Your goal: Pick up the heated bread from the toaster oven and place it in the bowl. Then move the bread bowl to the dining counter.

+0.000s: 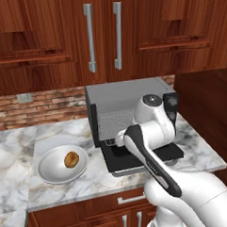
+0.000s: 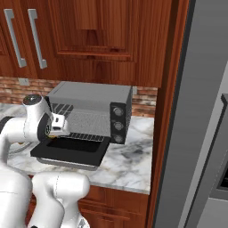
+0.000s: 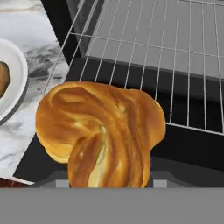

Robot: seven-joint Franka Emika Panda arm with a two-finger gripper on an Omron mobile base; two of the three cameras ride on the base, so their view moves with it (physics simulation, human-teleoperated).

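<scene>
Hand view, left to right: white bowl [image 3: 11,83] at the left edge on the marble worktop [image 3: 33,30], a darker brown bun [image 3: 2,78] lying in it. Centre: golden twisted bread [image 3: 98,133] close against the camera, in front of the wire rack [image 3: 175,57] and above the black drop-down door [image 3: 183,148] of the toaster oven [image 3: 131,17]. Fingertips are hidden behind the bread; jaws look part-closed on the bread, judged from how it sits right at the hand and clear of the rack.

Left base view: bowl [image 1: 61,164] with bun [image 1: 71,159] left of the oven [image 1: 126,98]; arm bent over the open door [image 1: 170,152], wrist at the oven mouth.

Right base view: oven [image 2: 91,109] with door [image 2: 71,150] down, three knobs on its right; arm at the left.

Step in hand, by judgement: bread grasped, being taken out of the oven. Next move calls for lifting clear of door and rack, carrying left over the bowl, and releasing beside the bun. Bowl transfer to the dining counter not yet begun.

No brand, label or writing readable anywhere.
</scene>
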